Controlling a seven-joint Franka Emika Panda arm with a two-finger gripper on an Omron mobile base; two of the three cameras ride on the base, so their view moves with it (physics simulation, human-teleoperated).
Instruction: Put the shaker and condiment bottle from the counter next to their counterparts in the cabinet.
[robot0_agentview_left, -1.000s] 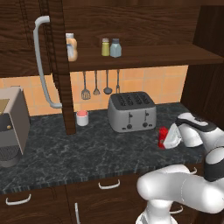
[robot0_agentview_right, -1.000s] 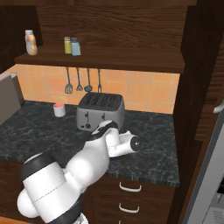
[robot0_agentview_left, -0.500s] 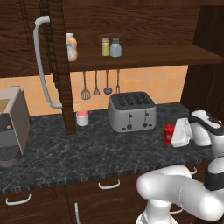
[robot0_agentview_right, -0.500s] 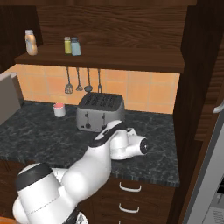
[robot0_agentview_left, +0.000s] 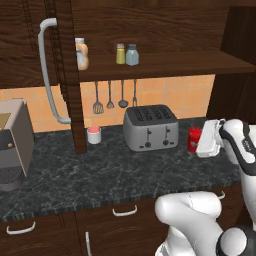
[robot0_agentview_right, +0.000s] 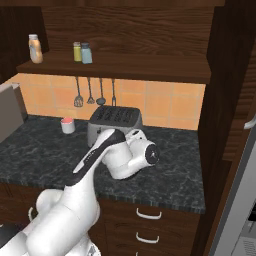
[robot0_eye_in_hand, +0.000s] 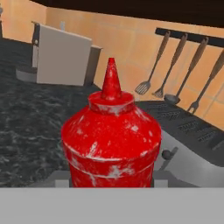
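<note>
Halfway there, I reckon. The shaker (robot0_agentview_left: 132, 54) is already up in the cabinet (robot0_agentview_left: 165, 64), on the shelf above the toaster (robot0_agentview_left: 150, 127) and a touch to its left, standing just beside the olive-yellow shaker (robot0_agentview_left: 120, 53). That pair looks done.

What's left is the condiment bottle (robot0_agentview_left: 192, 137). It's upright in my grip, off the counter (robot0_agentview_left: 100, 172), just to the right of the toaster, on the far side from the little pink cup (robot0_agentview_left: 93, 135). Its partner, the tan-orange bottle (robot0_agentview_left: 81, 54), waits on the shelf well up and to the left of the toaster, near the edge of the cabinet door (robot0_agentview_left: 65, 75). So this one needs lifting further, carrying up and across over the toaster, and setting down beside it.

Now my pincer (robot0_agentview_left: 196, 141). It's raised above the counter, right of the toaster, reaching in sideways. In the hand view the red body sits dead centre, very close, nozzle pointing up, with the toaster's slots off to its right. The bottle is squarely between my jaws. Have they clamped onto it? Yes, it's off the counter.

The bottle is round and smooth, so I'd judge it could slip if I lift fast.
</note>
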